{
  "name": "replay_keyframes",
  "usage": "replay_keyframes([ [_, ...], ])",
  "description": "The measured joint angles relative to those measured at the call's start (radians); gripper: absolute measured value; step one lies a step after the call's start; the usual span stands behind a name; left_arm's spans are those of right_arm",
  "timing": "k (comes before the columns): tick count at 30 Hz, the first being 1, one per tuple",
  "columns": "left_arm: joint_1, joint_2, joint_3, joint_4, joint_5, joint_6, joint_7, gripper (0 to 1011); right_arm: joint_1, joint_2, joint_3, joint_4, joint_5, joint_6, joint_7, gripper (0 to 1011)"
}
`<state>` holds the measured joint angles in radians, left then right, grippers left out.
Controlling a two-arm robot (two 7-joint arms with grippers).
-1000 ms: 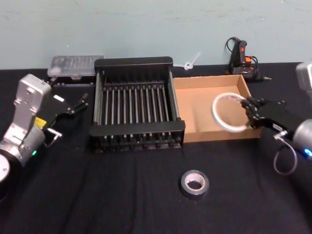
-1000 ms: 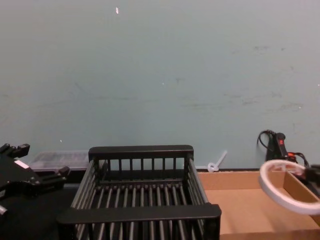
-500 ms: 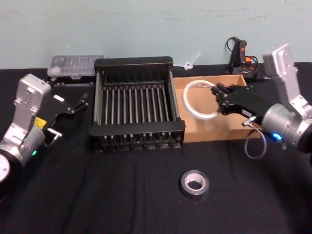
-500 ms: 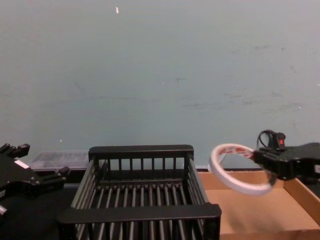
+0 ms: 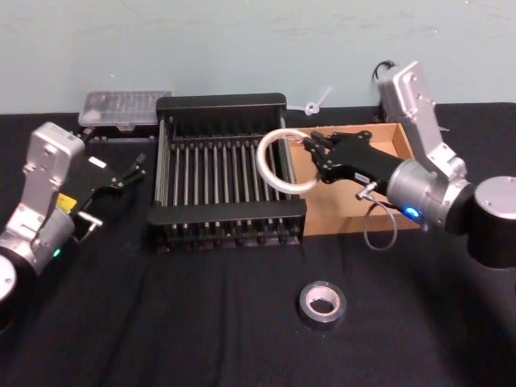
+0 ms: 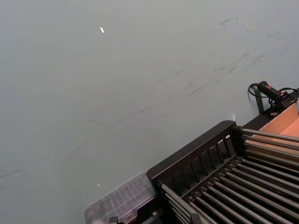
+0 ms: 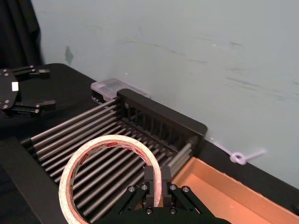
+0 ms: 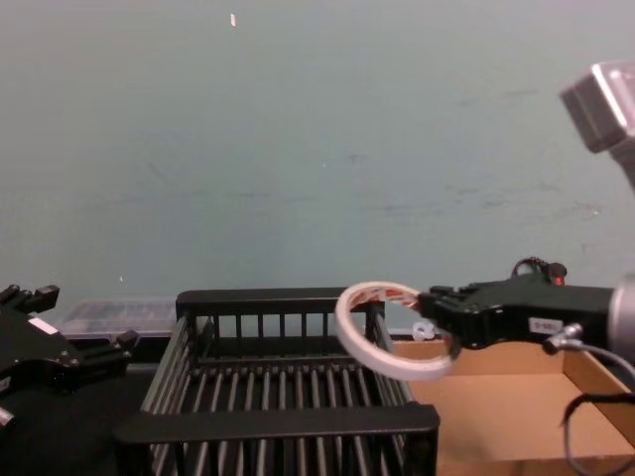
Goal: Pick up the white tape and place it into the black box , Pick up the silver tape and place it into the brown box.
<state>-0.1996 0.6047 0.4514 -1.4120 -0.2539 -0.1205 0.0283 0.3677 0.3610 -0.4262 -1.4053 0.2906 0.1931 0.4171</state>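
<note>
White tape [image 5: 280,160] hangs pinched in the right tool [image 5: 309,151], closed on its rim, above the black box [image 5: 222,106].

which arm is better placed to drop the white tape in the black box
Right. The right gripper already grips the white tape above the black box at its right rim. The left gripper sits open and empty left of the box.

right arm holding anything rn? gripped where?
Yes. The right gripper holds the white tape by its thin band, one finger inside the ring and one outside, over the black box's right side. The left gripper holds nothing.
</note>
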Motion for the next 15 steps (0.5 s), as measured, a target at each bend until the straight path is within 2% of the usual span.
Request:
replay_keyframes([
  [7,0.0,0.0,0.0,0.0,0.0,0.0,0.0,1001,0.056,-0.032,-0.042,0.063,-0.021,-0.014,0.025,96],
  [15,0.0,0.0,0.0,0.0,0.0,0.0,0.0,1001,0.096,-0.067,-0.069,0.123,-0.034,-0.024,0.038,96],
])
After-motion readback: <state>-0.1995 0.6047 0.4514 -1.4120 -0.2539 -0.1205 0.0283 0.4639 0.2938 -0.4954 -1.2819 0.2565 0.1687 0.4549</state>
